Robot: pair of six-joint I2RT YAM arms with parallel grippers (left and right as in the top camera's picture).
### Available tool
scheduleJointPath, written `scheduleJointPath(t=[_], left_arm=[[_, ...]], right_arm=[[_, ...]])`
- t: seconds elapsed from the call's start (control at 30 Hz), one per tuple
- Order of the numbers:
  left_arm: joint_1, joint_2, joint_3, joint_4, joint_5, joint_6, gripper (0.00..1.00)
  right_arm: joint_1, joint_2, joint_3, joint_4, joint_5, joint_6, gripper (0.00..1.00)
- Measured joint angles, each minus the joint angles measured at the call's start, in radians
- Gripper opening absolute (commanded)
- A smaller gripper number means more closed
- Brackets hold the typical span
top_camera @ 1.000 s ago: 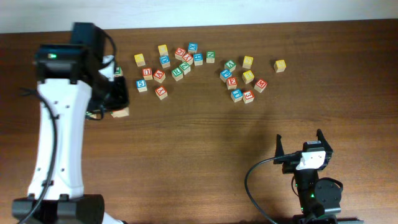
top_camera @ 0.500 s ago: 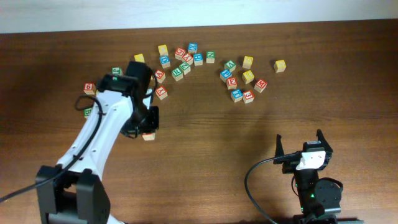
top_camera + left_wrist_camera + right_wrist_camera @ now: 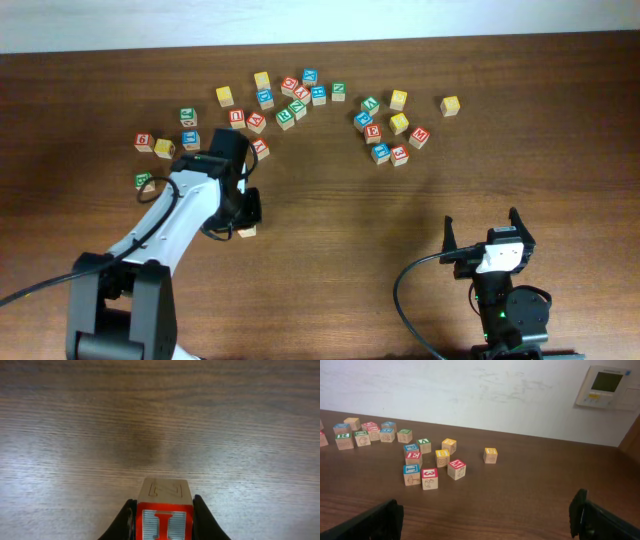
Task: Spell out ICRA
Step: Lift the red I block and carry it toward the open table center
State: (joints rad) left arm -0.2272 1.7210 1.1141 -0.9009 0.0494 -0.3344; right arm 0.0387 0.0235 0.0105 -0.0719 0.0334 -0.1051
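Gripping the red-faced I cube [image 3: 164, 510] between closed jaws, our left gripper [image 3: 246, 222] holds it at a bare stretch of the wooden surface [image 3: 75, 435], near the scattered letter cubes [image 3: 285, 100]. Its side face reads N or Z. Farther right we read a red M cube [image 3: 456, 467] and a red 3 cube [image 3: 429, 479]. Our right gripper [image 3: 487, 520] waits with jaws spread wide.

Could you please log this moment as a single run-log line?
left gripper: shut on I cube | right gripper: open, empty | I cube: apart from other cubes, over bare table
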Motion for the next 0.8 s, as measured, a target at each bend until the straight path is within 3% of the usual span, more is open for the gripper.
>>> scheduleJointPath(t=[0.47,0.8], left_arm=[[-0.005,0.0,-0.079,0.128,0.003,-0.003,0.1],[-0.092,0.0,-0.081,0.154,-0.048,-0.003,0.14]], right_arm=[[0.0,0.0,0.0,0.0,0.0,0.001,0.98],[0.0,0.0,0.0,0.0,0.0,0.0,0.98]])
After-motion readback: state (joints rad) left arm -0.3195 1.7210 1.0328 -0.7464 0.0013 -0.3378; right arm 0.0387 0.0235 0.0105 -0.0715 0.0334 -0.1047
